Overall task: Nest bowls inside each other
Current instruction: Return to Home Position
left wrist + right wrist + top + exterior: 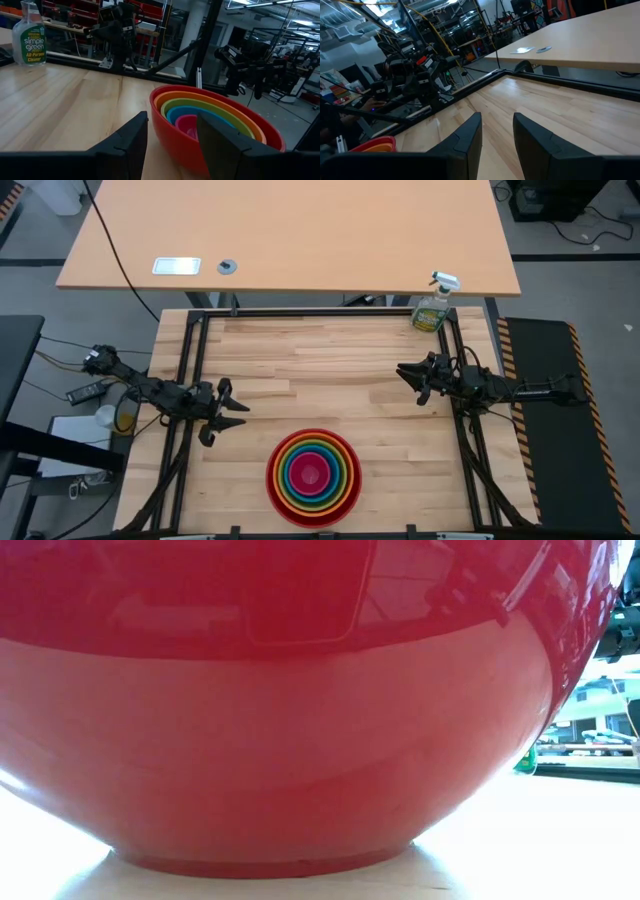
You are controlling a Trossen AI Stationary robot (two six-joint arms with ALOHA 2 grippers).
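Note:
The bowls [313, 475] sit one inside another on the table near its front edge: red outermost, then orange, lime green, blue, and pink in the middle [186, 125]. The red bowl [280, 710] rests on its foot ring and fills the low view. My left gripper [232, 410] hangs open at the table's left side, left of the stack, with nothing between its fingers. My right gripper [408, 378] stands open at the right side, far from the bowls, holding nothing.
A green spray bottle [433, 308] stands at the table's far right corner. A black frame [300, 313] runs along the table's edges. Bare wood lies between the two grippers and behind the bowls. A second, tan table [290, 230] stands beyond.

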